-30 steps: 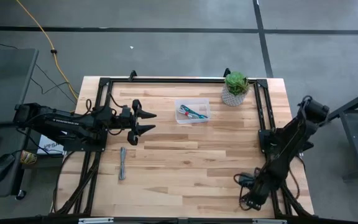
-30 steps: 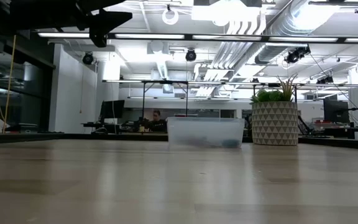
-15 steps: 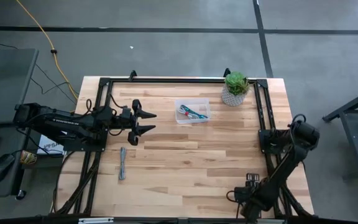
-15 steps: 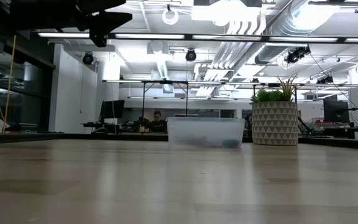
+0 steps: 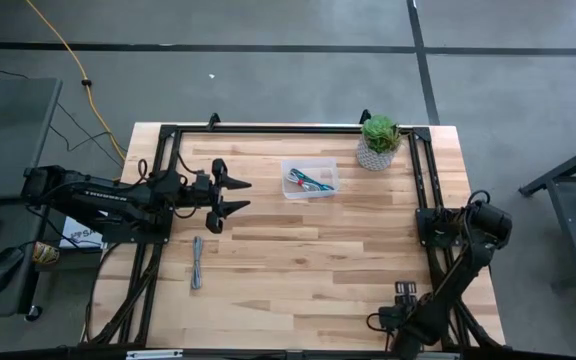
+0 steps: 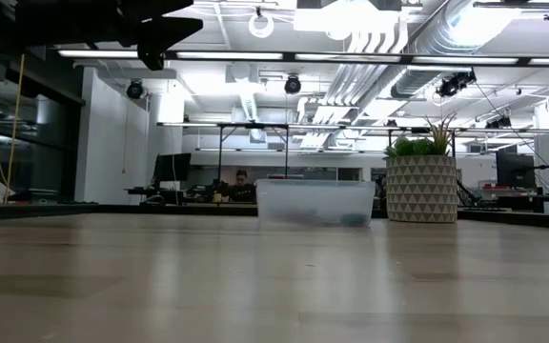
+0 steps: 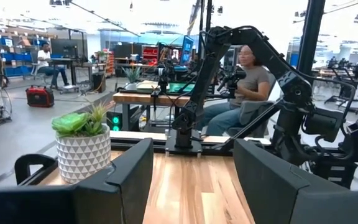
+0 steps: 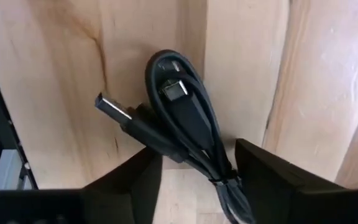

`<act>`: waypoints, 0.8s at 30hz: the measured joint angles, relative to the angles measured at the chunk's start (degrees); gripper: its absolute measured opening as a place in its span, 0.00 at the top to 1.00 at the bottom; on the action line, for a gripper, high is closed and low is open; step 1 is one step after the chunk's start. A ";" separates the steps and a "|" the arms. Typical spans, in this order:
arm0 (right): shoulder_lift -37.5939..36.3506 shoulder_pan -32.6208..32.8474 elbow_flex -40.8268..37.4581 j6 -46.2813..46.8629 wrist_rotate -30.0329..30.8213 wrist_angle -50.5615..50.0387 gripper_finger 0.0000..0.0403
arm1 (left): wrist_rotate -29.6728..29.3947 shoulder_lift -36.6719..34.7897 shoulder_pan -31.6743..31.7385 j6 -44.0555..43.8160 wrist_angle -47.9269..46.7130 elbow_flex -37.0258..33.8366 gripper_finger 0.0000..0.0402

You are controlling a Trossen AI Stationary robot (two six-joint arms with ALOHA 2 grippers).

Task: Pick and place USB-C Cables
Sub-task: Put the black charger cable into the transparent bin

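The black USB-C cable (image 8: 179, 118), a small coil with both plugs showing, lies flat on the wood at the table's near right corner. My right gripper (image 8: 199, 163) is open right over it, pointing down, one finger on either side of the coil's bound end. In the high view this gripper (image 5: 404, 294) covers the cable. The blue-grey cable (image 5: 197, 262) lies stretched out on the table's left part. The whitish cable with red bits (image 5: 306, 181) rests inside the clear bin (image 5: 325, 170). My left gripper (image 5: 236, 195) hangs open and level above the table, left of the bin.
A potted plant (image 5: 379, 140) stands at the far right of the table, next to the bin (image 6: 315, 202). Black frame rails (image 5: 420, 180) run along both sides. A yellow cord (image 5: 68, 50) lies on the floor. A person (image 7: 244, 87) sits beyond the right edge.
My right arm has folded down: its elbow has dropped toward the table's near edge, while the gripper has stayed over the near right corner. The left arm and the cables have kept still.
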 joint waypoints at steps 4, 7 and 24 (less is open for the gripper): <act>0.09 -0.61 -0.03 -1.94 0.24 -0.55 0.77 | -0.02 0.00 0.00 2.59 0.58 0.00 0.50; -0.54 -1.41 -0.18 -3.13 0.41 -2.16 0.94 | -0.04 0.00 0.00 3.82 1.72 0.00 0.50; -31.76 -13.95 -25.59 -12.00 43.13 25.15 0.99 | -0.22 0.00 0.00 7.83 7.08 0.02 0.50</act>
